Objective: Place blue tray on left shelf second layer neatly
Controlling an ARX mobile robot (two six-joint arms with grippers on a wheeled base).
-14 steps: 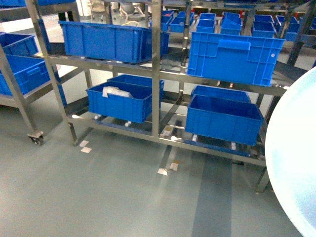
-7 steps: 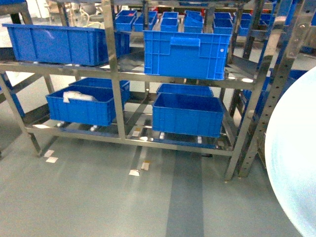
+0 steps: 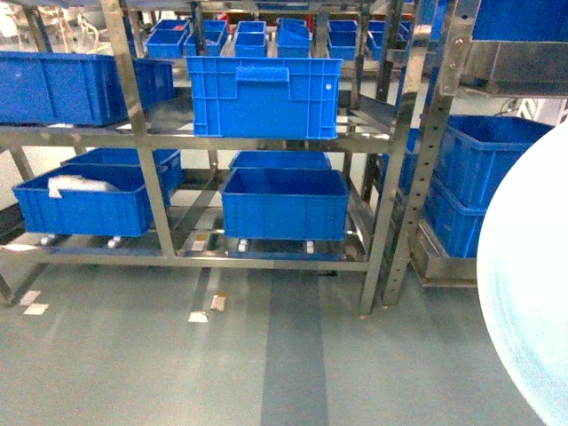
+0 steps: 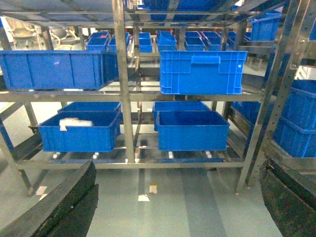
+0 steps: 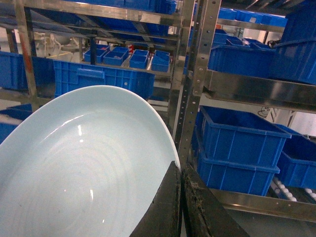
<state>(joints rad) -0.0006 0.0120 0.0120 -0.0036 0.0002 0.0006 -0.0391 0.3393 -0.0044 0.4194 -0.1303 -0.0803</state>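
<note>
The blue tray, a pale sky-blue round dish, fills the right edge of the head view and stands tilted on edge. In the right wrist view my right gripper is shut on the rim of the blue tray, with both dark fingers pressed together over it. The left shelf, a shiny steel rack holding blue crates, stands ahead across the floor. My left gripper is open and holds nothing. Its fingers frame the left shelf from some distance.
Deep blue crates sit on the rack's upper tier and another crate sits low down. A second steel rack with stacked blue crates stands to the right. Paper scraps lie on the grey floor.
The rack and its crates have slid leftward in the head view, and the second rack has come into sight on the right. The tray stays at the right edge.
</note>
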